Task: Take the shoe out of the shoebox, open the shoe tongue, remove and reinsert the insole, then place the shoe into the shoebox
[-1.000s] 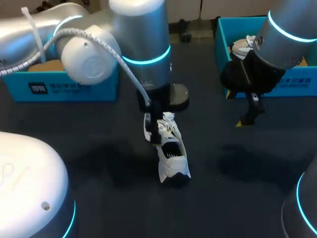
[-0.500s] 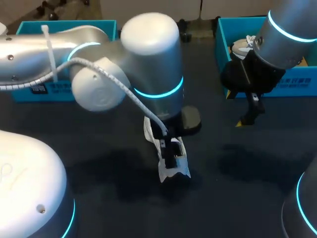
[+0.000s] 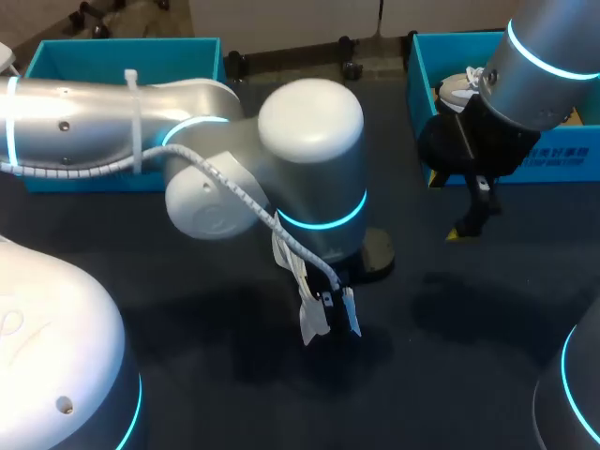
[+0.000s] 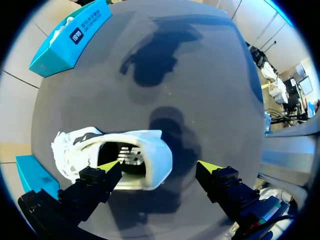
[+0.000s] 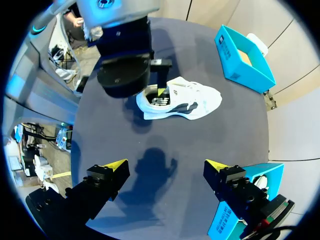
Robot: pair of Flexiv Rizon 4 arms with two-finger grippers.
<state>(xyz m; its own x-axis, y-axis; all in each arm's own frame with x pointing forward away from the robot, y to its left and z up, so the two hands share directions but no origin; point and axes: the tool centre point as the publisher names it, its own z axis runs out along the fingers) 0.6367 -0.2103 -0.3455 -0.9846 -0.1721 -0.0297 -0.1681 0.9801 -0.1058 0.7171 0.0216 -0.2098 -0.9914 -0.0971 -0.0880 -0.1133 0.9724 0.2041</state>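
Observation:
The white shoe (image 3: 312,323) lies on the dark table, mostly hidden under my left arm in the head view. My left gripper (image 3: 336,307) hangs low over its heel end. In the left wrist view the shoe (image 4: 156,145) shows its dark opening, and the left gripper (image 4: 159,166) stands open, one yellow tip at the opening's rim, the other out over bare table. My right gripper (image 3: 466,221) hangs open above the table in front of the right shoebox (image 3: 418,75). In the right wrist view the right gripper (image 5: 165,164) is open, well short of the shoe (image 5: 200,97).
A second blue box (image 3: 56,66) stands at the back left, partly behind my left arm. Another shoe (image 3: 457,86) lies in the right shoebox. Bare dark tabletop (image 3: 441,356) stretches in front of the shoe and between the two grippers.
My left arm has swung back toward me and to the right, carrying its gripper along the shoe from the laces to the heel end and covering more of it. The right arm has not moved.

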